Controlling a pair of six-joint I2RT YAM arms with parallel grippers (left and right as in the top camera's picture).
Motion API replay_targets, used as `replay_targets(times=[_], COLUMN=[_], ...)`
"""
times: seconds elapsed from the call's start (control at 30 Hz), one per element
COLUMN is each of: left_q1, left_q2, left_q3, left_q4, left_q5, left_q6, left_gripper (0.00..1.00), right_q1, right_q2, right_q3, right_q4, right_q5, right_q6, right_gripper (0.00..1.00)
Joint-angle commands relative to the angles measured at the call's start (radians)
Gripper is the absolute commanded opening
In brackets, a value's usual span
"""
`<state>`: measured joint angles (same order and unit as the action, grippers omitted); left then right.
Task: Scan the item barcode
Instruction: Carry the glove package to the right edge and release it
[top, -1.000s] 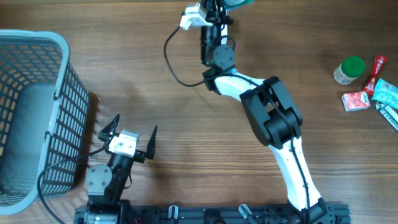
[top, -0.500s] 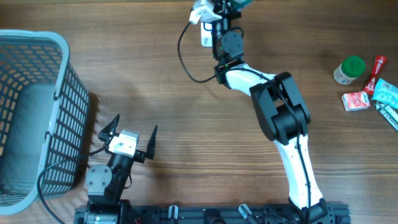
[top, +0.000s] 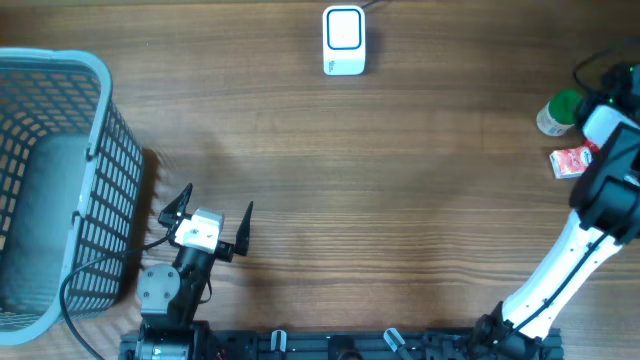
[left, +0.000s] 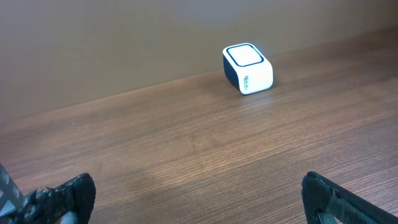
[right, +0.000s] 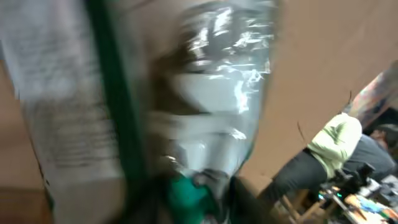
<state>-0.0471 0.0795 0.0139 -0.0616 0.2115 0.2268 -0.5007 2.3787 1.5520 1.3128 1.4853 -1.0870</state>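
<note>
In right wrist view only, blurred packet (right: 205, 93)

White scanner (top: 344, 40), grey basket (top: 112, 190), packet (right: 211, 93) seemingly silvery

The scanner (top: 344, 40) is a small white box with a blue-rimmed window facing up, standing at the table's far edge, near the middle. A shiny, crinkled packet (right: 205, 112) with a green stripe fills my right wrist's view, blurred.
</note>
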Motion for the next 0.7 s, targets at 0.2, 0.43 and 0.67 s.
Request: replay_targets(times=[0.2,0.43,0.67], left_q1=[-0.003,-0.003,-0.003], left_q2=[-0.007,-0.007,-0.007], left_q3=[-0.004,-0.004,-0.004], left_q4=[-0.003,-0.003,-0.003], left_q5=[0.013,0.013,0.013], left_q6=[-0.006,-0.006,-0.006], left_gripper=[1.00,1.00,1.00], right_q1=[0.078,0.315,0.791], right_q2=[-0.135,-0.476,-0.896], right_q3=[-0.010,0.034,0.034], right_q4=[0.156,0.153,-0.762], right_q5=[0.034,0.005,-0.525], right_q6=[0.121,0.145,0.075], right_gripper=[0.88,0.91,1.00])
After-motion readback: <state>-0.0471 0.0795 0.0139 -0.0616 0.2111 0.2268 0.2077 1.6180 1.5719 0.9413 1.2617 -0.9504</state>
